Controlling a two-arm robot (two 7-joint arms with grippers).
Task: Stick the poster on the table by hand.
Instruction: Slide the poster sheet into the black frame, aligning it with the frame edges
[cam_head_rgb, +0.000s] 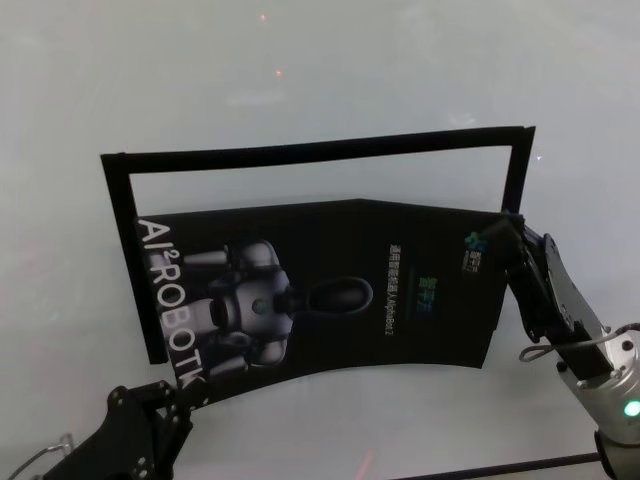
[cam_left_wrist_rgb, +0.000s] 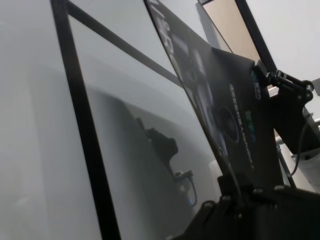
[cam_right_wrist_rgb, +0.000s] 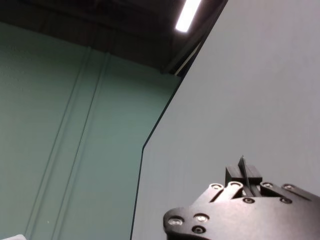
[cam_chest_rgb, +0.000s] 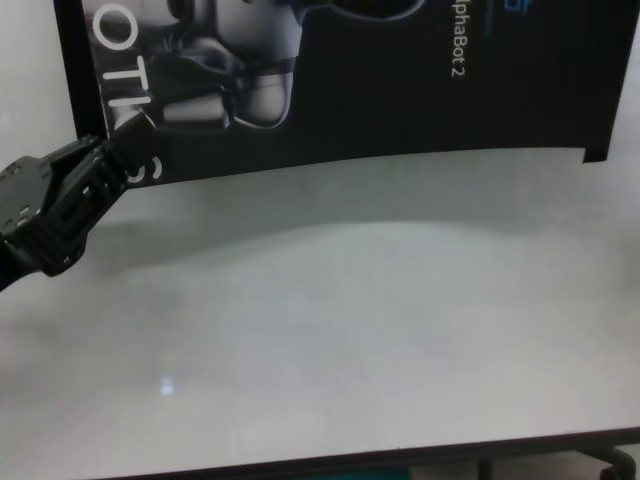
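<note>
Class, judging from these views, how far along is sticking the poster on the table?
Done: both pincers grip the poster, left pincer at the lettered corner, right pincer at the opposite one. In hand: the sheet is held up, bowed. Left: laying and pressing it flat inside the black frame on the table.

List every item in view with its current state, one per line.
poster: held off the table by two corners, bowed, not stuck down.
left pincer: shut on the poster's near corner by the white letters.
right pincer: shut on the poster's far right corner.
table: bare below the poster; black frame outline marked on it.
</note>
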